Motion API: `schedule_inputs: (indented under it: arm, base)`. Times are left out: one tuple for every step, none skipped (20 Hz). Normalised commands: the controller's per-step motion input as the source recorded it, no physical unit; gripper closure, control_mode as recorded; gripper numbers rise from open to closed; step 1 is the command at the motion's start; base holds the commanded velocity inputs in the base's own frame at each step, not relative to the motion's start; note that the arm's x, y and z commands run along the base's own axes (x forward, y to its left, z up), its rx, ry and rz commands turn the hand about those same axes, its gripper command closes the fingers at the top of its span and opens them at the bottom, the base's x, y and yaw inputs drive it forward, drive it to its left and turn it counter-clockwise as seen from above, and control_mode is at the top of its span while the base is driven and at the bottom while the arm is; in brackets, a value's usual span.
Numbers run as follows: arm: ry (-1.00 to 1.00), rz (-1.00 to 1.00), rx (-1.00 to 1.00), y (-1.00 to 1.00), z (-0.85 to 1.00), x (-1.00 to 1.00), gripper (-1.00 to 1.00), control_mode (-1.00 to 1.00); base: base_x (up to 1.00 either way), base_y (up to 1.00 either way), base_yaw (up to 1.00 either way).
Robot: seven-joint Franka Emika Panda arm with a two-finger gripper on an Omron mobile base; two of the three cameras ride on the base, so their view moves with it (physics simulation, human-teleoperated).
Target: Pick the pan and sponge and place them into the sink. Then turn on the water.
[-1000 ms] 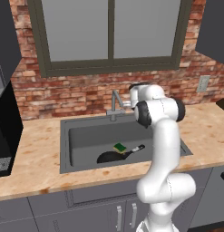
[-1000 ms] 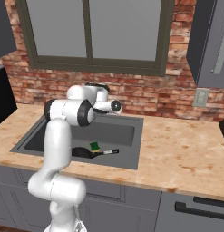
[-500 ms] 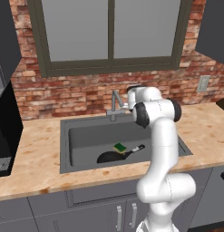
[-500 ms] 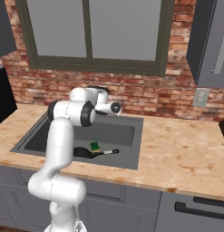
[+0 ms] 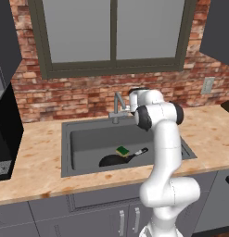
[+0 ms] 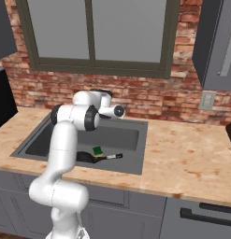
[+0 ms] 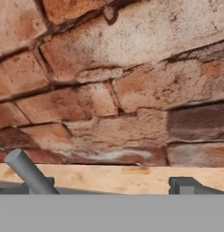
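The black pan (image 5: pixel 111 160) (image 6: pixel 84 157) lies on the floor of the dark grey sink (image 5: pixel 66 149) (image 6: pixel 137 150), its handle pointing right. The green-topped sponge (image 5: pixel 123 150) (image 6: pixel 97 150) lies in the basin just behind the pan, touching or nearly touching it. My gripper (image 7: pixel 112 186) is open, its two dark tips wide apart, facing the brick wall low over the counter's rear strip. A grey faucet bar (image 7: pixel 28 172) slants up beside the left tip. From the left base view my hand hovers just right of the faucet (image 5: pixel 117 105), above the sink's rear edge.
A brick backsplash (image 5: pixel 79 95) and a window rise behind the sink. A black appliance (image 5: pixel 5 134) stands on the wooden counter (image 5: pixel 37 152) at the far left. A wall outlet (image 5: pixel 208 85) sits to the right. My own arm stands over the sink's right side.
My hand has shifted slightly left toward the faucet. The pan and the sponge have stayed put in the sink.
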Motion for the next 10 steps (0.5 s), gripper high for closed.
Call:
schedule_inputs:
  arm:
    - [0.00, 0.00, -0.03, 0.00, -0.09, 0.26, -1.00, -1.00]
    - [0.00, 0.00, -0.03, 0.00, -0.07, 0.29, -1.00, -1.00]
    - [0.00, 0.00, -0.04, 0.00, -0.06, 0.28, -1.00, -1.00]
    - [0.00, 0.00, -0.05, 0.00, -0.10, 0.26, -1.00, -1.00]
    - [0.00, 0.00, -0.05, 0.00, -0.14, 0.26, -1.00, -1.00]
    - [0.00, 0.00, -0.05, 0.01, -0.20, 0.25, -1.00, -1.00]
    - [0.00, 0.00, -0.07, 0.06, -0.24, 0.23, -1.00, -1.00]
    - [0.00, 0.00, -0.07, 0.06, -0.23, 0.19, -1.00, -1.00]
    - [0.00, 0.00, -0.06, 0.00, -0.23, 0.16, -1.00, -1.00]
    - [0.00, -0.01, -0.06, 0.00, -0.26, 0.15, -1.00, -1.00]
  base:
    - [0.00, 0.00, 0.00]
    - [0.00, 0.00, 0.00]
    - [0.00, 0.00, 0.00]
    - [0.00, 0.00, 0.00]
    - [0.00, 0.00, 0.00]
    - [0.00, 0.00, 0.00]
    - [0.00, 0.00, 0.00]
    - [0.00, 0.00, 0.00]
    - [0.00, 0.00, 0.00]
    - [0.00, 0.00, 0.00]
